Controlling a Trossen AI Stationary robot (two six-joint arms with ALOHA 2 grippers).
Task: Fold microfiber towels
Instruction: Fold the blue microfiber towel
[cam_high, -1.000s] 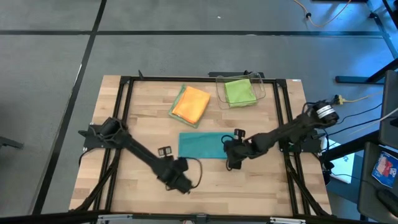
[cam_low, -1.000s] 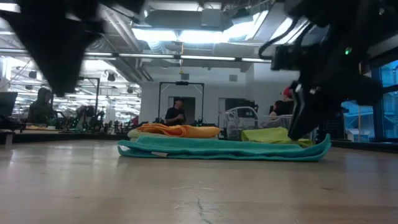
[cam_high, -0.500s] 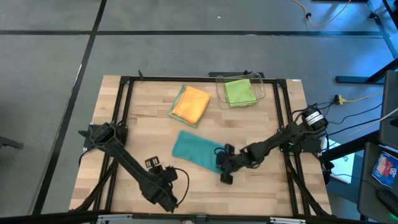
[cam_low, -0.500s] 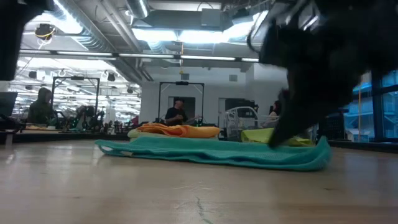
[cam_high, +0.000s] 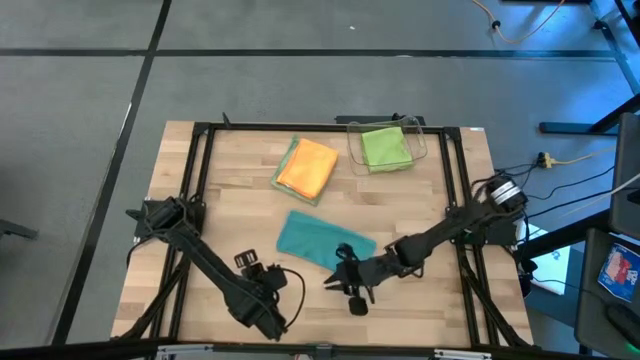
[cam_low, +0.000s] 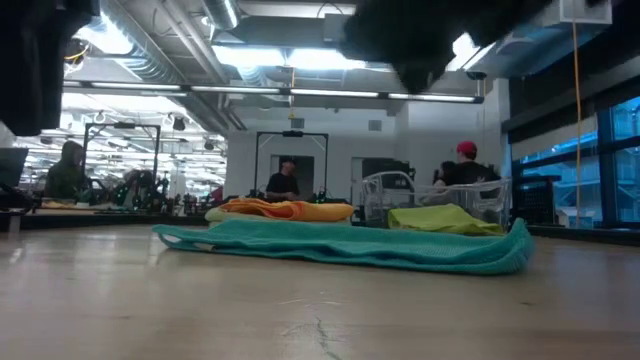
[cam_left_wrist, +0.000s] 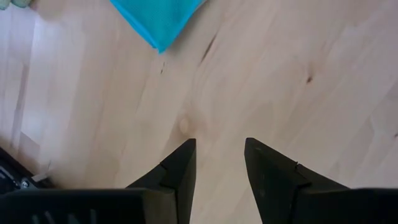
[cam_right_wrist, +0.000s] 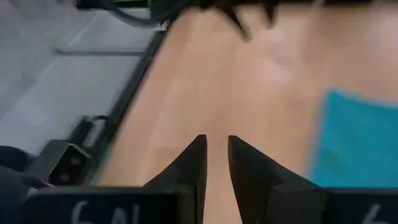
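A folded teal towel (cam_high: 322, 242) lies flat and askew on the wooden table (cam_high: 430, 310); the low view shows it as a long low strip (cam_low: 340, 246). At the back, an orange towel (cam_high: 308, 167) rests on a pale sage one (cam_high: 282, 172). A lime green towel (cam_high: 385, 147) sits in the clear bin. My right gripper (cam_high: 338, 281) hovers just off the teal towel's near right corner. Its fingers (cam_right_wrist: 214, 155) stand a narrow gap apart with nothing between them. My left gripper (cam_high: 270, 285) is open (cam_left_wrist: 219, 163) over bare wood, near-left of the towel's corner (cam_left_wrist: 158, 25).
The clear plastic bin (cam_high: 418, 140) stands at the back right. Black frame rails (cam_high: 200, 180) run along the table's edges. Bare wood (cam_high: 420, 300) lies in front of the teal towel. People stand in the room beyond the table (cam_low: 286, 180).
My right gripper dragged the teal towel's right end toward the near edge, turning the towel askew. It then went on toward the near left, rose, tipped up toward level and came off the towel. My left gripper moved toward the table's left near corner, then held still.
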